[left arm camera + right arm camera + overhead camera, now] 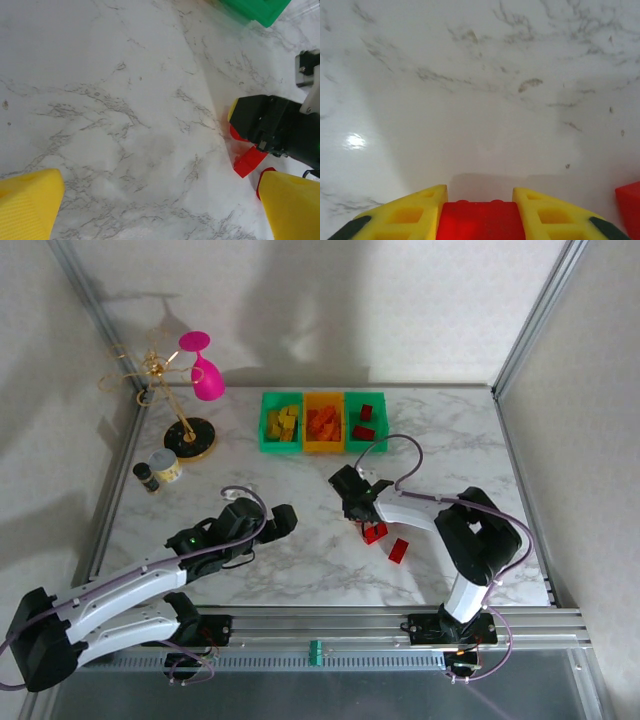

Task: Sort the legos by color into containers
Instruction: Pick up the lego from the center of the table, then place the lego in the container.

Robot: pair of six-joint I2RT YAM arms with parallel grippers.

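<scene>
My right gripper (358, 504) is low over the marble table (300, 560), and its yellow fingers (410, 215) are shut on a red lego (480, 220). Two more red legos (375, 533) (398, 550) lie just beside it; one shows at the right wrist view's edge (629, 205). At the back stand three containers: a green one (266, 422) with yellow legos, a yellow-orange one (323, 447) with orange legos, and a green one (365, 447) with red legos. My left gripper (281, 523) (160, 210) hangs open over bare table, left of the red legos (249, 161).
A pink glass (205, 375) hangs on a gold wire stand (188, 435) at the back left. A small round cup (165, 467) and a dark little bottle (147, 477) stand next to it. Metal frame posts and walls border the table.
</scene>
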